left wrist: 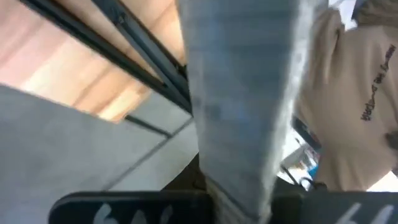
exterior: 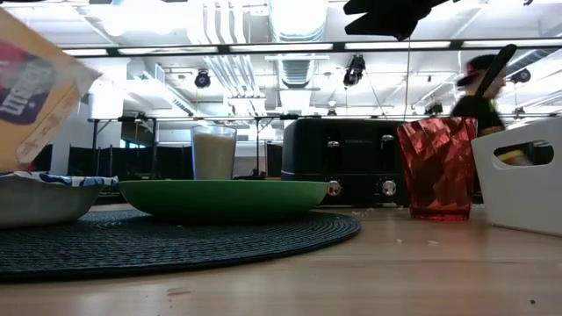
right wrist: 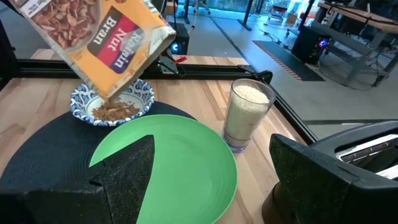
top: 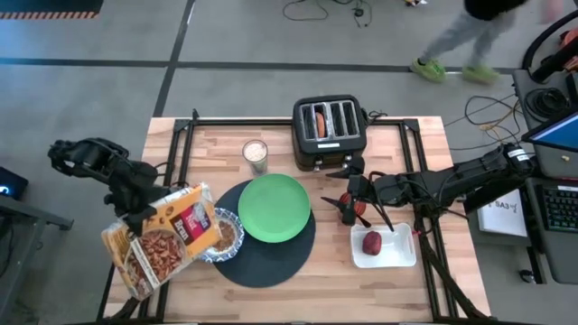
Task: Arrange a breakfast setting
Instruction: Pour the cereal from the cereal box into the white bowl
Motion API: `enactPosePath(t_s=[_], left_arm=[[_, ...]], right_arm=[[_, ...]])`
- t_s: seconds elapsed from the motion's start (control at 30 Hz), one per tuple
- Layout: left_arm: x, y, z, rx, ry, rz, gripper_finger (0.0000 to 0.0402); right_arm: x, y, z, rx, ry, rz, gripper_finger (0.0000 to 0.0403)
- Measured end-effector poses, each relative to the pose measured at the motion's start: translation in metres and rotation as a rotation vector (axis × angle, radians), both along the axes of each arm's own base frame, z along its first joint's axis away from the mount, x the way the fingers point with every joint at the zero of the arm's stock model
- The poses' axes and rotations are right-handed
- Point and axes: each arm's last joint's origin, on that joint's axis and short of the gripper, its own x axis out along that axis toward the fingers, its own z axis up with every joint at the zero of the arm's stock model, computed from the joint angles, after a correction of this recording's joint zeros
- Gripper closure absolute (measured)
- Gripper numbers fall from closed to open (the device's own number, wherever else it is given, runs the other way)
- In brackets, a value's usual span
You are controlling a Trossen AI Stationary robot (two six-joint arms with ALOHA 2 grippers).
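Observation:
My left gripper (top: pixel 138 208) is shut on a yellow cereal box (top: pixel 167 236), tipped with its open end over the blue-and-white bowl (top: pixel 222 235), which holds cereal (right wrist: pixel 114 111). The bowl and the green plate (top: pixel 274 208) rest on the round dark placemat (top: pixel 266 257). My right gripper (top: pixel 349 206) is open, above the small red cup (exterior: pixel 436 167) and clear of it. The dark red fruit (top: pixel 372 242) lies in a white tray (top: pixel 397 253). A bagel (top: pixel 320 122) stands in the toaster (top: pixel 330 135). A utensil's black handle sticks out of the red cup. My left gripper pinches the cereal box between its two fingers at the box's far-left side (top: pixel 149 212), away from the open end. A narrow grey face of the box (left wrist: pixel 242 106) runs back between the fingers. The box is lifted clear and tilted, its open end (right wrist: pixel 127 84) lowest, over the bowl.
A glass of milk (top: pixel 255 153) stands on the table beyond the plate, left of the toaster. Black rails (top: pixel 181 135) run along the table's left, right and far edges. A person (top: pixel 461 36) walks on the floor beyond the table.

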Motion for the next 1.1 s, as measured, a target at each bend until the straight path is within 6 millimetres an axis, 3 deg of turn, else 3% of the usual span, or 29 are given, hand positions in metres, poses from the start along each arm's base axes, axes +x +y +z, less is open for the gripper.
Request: enactPosePath(t_s=[0.73, 0.83, 0.97, 1.1], left_arm=[[-0.0026, -0.0006, 0.002, -0.061, 0.018, -0.02, 0.0401], [-0.0039, 0.0022, 0.0001, 0.023, -0.039, 0.016, 0.0401], [-0.0022, -0.0002, 0.0025, -0.042, -0.009, -0.022, 0.0401], [-0.0045, 0.0023, 0.0007, 0.017, -0.022, 0.023, 0.0401]], right_arm=[[0.0, -0.0003, -0.0002, -0.002, 0.003, -0.001, 0.0094], [0.0001, -0.0007, -0.0003, 0.0, 0.003, -0.003, 0.0094], [0.0, -0.0007, -0.0004, -0.001, 0.004, -0.003, 0.0094], [0.0, -0.0007, -0.0005, 0.0, 0.005, -0.003, 0.0094]])
